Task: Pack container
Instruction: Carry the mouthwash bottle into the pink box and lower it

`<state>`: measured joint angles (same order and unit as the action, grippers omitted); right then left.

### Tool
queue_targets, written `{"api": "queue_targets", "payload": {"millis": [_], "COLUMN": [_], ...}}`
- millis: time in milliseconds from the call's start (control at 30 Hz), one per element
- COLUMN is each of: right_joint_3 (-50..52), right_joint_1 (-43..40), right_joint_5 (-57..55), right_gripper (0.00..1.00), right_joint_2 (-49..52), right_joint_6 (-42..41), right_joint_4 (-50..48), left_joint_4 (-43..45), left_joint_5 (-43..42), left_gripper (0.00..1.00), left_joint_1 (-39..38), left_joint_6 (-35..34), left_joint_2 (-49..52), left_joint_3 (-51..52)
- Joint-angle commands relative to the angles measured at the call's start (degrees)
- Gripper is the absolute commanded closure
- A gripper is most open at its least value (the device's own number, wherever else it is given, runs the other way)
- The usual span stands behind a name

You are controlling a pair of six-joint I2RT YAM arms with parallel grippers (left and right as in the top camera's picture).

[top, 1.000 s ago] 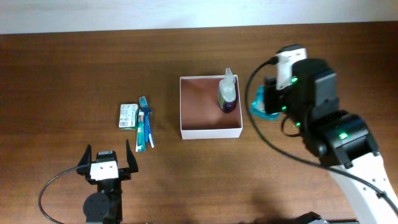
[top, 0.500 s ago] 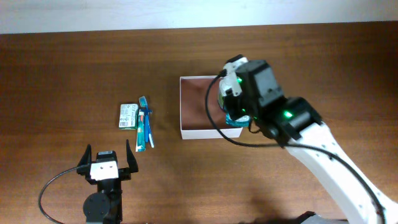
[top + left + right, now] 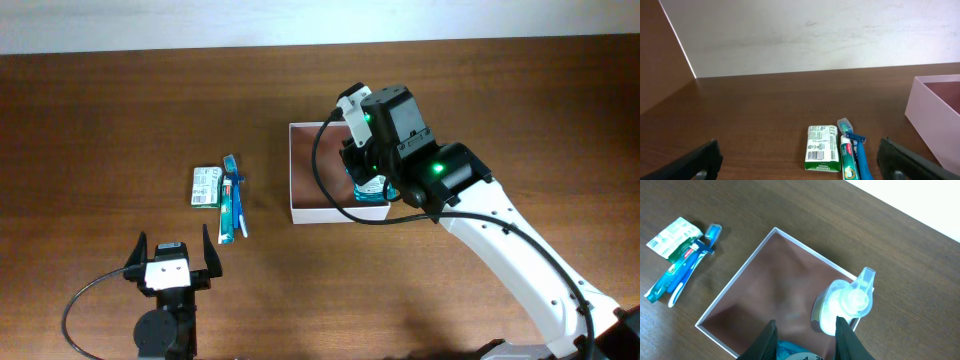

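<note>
Right gripper (image 3: pixel 804 342) is hanging over the container (image 3: pixel 330 213), jaws clamping a teal item (image 3: pixel 790 351). Only the item's top edge is showing in the wrist view, so its shape and long axis cannot be told.

Container is sitting flat on the table (image 3: pixel 100 120) at centre, open side up, directly under the right wrist. The overhead view is placing the gripper above the container's front right part, near the front wall.

A pump bottle (image 3: pixel 847 302) is standing upright inside, against the wall by the right-hand corner in the wrist view. It is just ahead and right of the fingers (image 3: pixel 845 342). Bare floor is lying ahead and left of them.

Judgement: release is calling for a straight descent or a slight shift leftward, away from the bottle, to avoid knocking it.

Left gripper (image 3: pixel 174 245) is resting well apart at the table's front left, jaws spread wide, holding nothing. Packet (image 3: pixel 206 186) and toothbrush (image 3: pixel 233 205) are lying side by side outside, left of the container, nearer the left arm than the right.
</note>
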<state>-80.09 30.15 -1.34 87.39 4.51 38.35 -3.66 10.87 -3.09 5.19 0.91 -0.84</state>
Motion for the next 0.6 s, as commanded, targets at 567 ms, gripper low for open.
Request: {"api": "queue_targets", "payload": {"millis": [567], "right_joint_3": [0.26], "right_joint_1": [1.51], "right_joint_5": [1.77], "right_gripper": [0.85], "right_joint_2": [1.20], "right_joint_6": [1.25], "right_joint_4": [-0.02], "left_joint_4": [-0.02], "left_joint_5": [-0.61], "left_gripper": [0.01], "left_joint_1": [0.11], "left_joint_6": [0.94], "left_joint_2": [-0.24], "left_joint_3": [0.33]}}
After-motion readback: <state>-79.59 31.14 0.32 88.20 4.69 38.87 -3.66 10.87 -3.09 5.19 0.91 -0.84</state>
